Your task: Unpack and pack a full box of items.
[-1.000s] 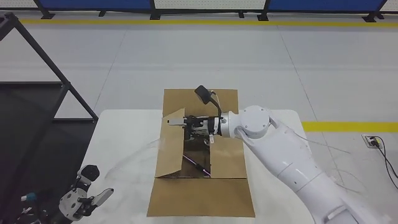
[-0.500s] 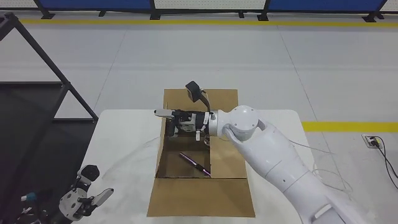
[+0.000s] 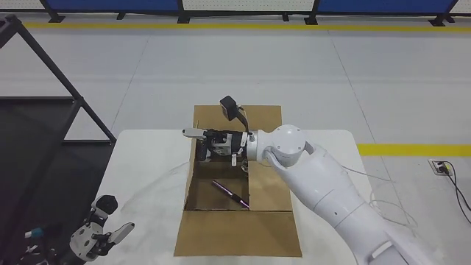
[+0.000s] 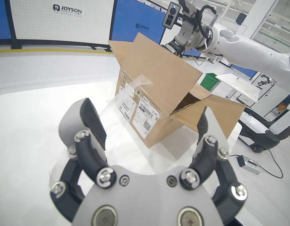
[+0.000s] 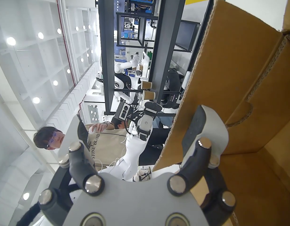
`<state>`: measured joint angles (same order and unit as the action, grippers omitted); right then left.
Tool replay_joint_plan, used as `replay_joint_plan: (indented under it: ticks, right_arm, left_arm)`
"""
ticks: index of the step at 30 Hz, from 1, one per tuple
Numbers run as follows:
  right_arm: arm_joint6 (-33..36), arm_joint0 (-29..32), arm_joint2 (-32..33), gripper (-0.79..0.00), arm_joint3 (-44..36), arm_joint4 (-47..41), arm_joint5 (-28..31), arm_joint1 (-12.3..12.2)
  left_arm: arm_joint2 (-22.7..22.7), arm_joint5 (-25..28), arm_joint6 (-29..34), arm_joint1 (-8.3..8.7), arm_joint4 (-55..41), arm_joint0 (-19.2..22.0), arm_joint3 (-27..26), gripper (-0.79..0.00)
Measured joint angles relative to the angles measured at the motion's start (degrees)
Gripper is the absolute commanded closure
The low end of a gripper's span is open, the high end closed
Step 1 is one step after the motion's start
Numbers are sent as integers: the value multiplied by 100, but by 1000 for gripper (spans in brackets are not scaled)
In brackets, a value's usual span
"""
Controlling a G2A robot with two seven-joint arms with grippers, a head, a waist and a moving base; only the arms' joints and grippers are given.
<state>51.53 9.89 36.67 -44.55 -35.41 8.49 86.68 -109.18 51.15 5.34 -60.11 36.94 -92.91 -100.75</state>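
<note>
Inside box [image 3: 235,232], dark stick [image 3: 230,194] lies diagonally, far-left to near-right.

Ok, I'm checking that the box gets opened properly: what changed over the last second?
The right gripper moved to the left side of the box and pushed the left flap, which had leaned in over the opening, upright. Its jaws stand open astride the flap's edge. The box, the dark pen inside and the left gripper stayed put.

White arm [image 3: 331,184] bears black-padded, silver-screwed jaws.
</note>
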Motion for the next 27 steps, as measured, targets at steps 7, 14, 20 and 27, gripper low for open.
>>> replay_joint_plan:
  ticks: [7,14,20,27]
  right_arm:
    - [-433,145,-43,-785,-375,241,-297,61]
    - [-759,11,-269,-785,-199,324,-514,358]
    - [-872,-197,-453,-785,253,377,-475,662]
    - [-718,-368,-674,-785,683,576,-268,989]
  left_arm:
    - [118,-267,-8,-14,2,25,-196,-785]
    - [46,-549,-112,-21,-144,23,-72,-785]
    - [-78,-763,-169,-22,-265,54,232,-785]
    - [-124,-1012,-118,-19,-523,198,591,-785]
